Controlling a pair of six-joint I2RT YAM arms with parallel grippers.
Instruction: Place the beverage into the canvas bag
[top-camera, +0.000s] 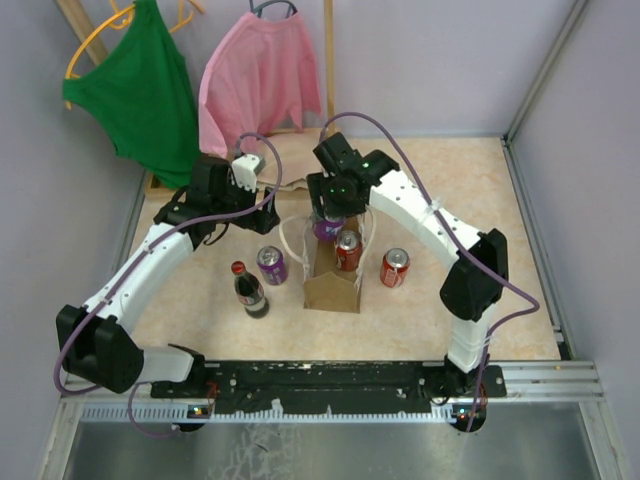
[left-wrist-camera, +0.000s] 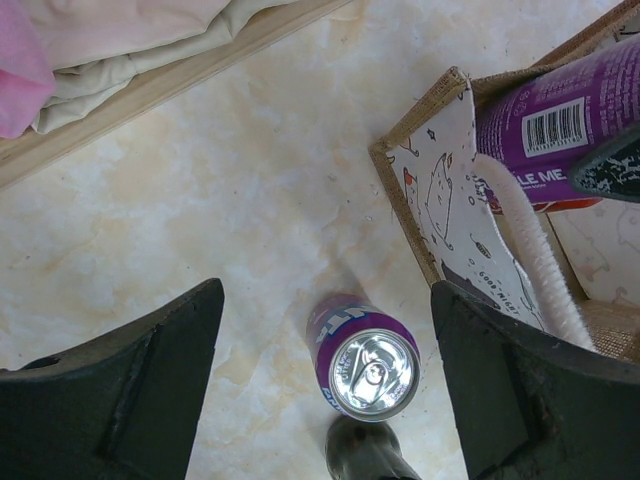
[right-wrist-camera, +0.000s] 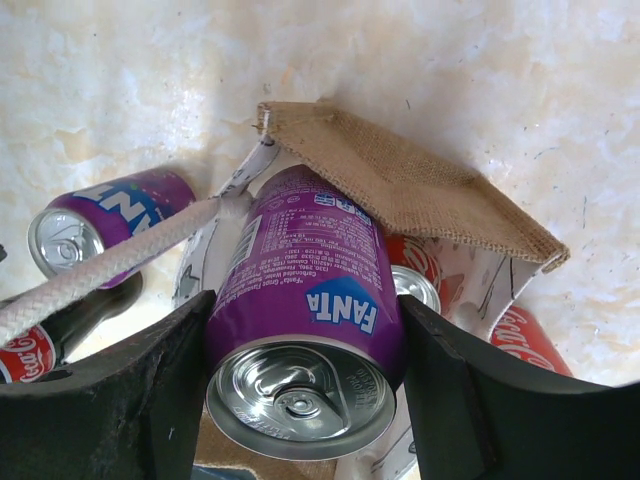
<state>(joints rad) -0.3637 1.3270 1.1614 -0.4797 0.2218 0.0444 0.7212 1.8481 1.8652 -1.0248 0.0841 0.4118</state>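
The right gripper (right-wrist-camera: 300, 392) was clamped across the mid-body of the purple Fanta can (right-wrist-camera: 305, 290), one finger on each side, tab end toward the wrist. The can hung tilted, its base at the open mouth of the canvas bag (right-wrist-camera: 420, 195), above a red can (right-wrist-camera: 415, 272) already inside. Judged from its look, the can is rigid and smooth-walled, of moderate weight if full, and liable to dent or slip. The mid-body hold across the diameter suits it. The bag walls are soft, and the rope handle (right-wrist-camera: 110, 275) lay beside the can, a possible snag. The right arm arched high, wrist pitched down over the bag. The left gripper (left-wrist-camera: 325, 390) hovered spread wide, holding nothing, above a grape can (left-wrist-camera: 365, 355) standing just beside the bag.
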